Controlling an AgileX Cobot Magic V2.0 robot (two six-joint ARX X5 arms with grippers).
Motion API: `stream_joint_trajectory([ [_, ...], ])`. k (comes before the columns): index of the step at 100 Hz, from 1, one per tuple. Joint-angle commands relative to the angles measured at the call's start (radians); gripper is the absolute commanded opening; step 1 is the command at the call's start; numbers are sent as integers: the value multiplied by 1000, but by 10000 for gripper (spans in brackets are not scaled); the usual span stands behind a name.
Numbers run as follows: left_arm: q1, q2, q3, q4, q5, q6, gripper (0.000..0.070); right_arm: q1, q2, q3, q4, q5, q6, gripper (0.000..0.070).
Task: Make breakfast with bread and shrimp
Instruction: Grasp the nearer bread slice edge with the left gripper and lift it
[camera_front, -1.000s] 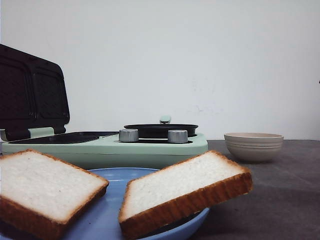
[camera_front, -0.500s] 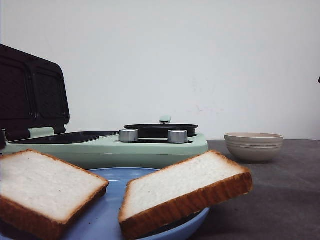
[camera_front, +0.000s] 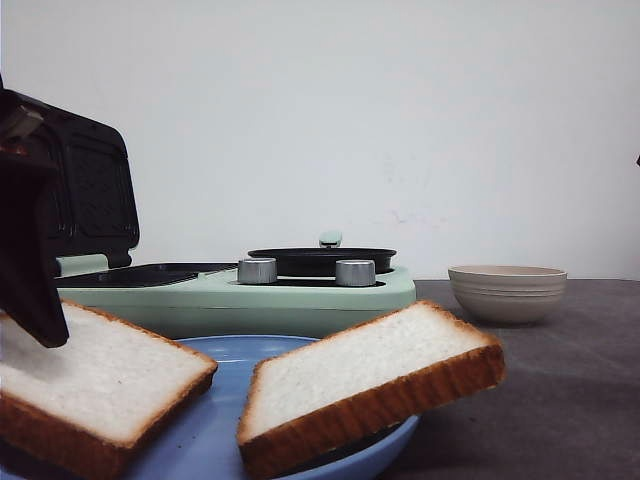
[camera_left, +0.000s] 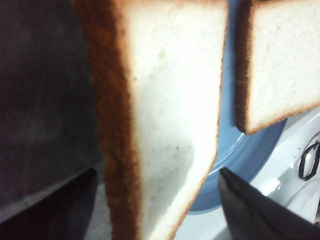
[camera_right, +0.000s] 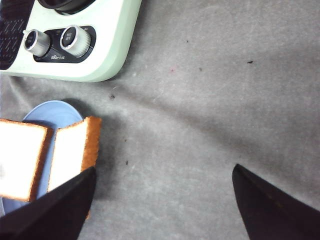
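Your left gripper (camera_left: 155, 210) hangs spread wide astride the left square slice of white, brown-crusted bread (camera_left: 165, 115) on the blue plate (camera_left: 240, 160). It looks soft and light, so pinch the crust edges gently.

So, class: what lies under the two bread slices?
A round blue plate carries both square white bread slices, which overhang its rim. The plate's middle, beneath them, is covered, so anything there cannot be seen.

the left bread slice (camera_front: 95, 375) runs off the front view's left edge, partly behind a dark blurred gripper finger (camera_front: 30, 250). the plate (camera_front: 215, 430) is mostly covered by bread. the bowl's (camera_front: 507, 290) inside stays unseen.
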Motion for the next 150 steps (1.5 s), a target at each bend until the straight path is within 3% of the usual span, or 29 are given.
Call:
stream_joint_trajectory([
  [1,-4,13,12,3,6,-3,236,0,2,18,3,-3,-11,549],
  [16,-4,13,12,3,6,-3,0,0,2,18,3,-3,-11,549],
  [64,-3,-124,12,39,-14,-7,3,0,2,18,3,-3,-11,549],
  [95,-3,-287,12,125,-106,-44,3,0,2,18,3,-3,-11,549],
  [122,-3,-376,12,263,-193,-42,3,0,2,18,3,-2,-11,549],
  [150,-4,-396,13,432,-230,-38,3,0,2,18,3,-2,-12,549],
])
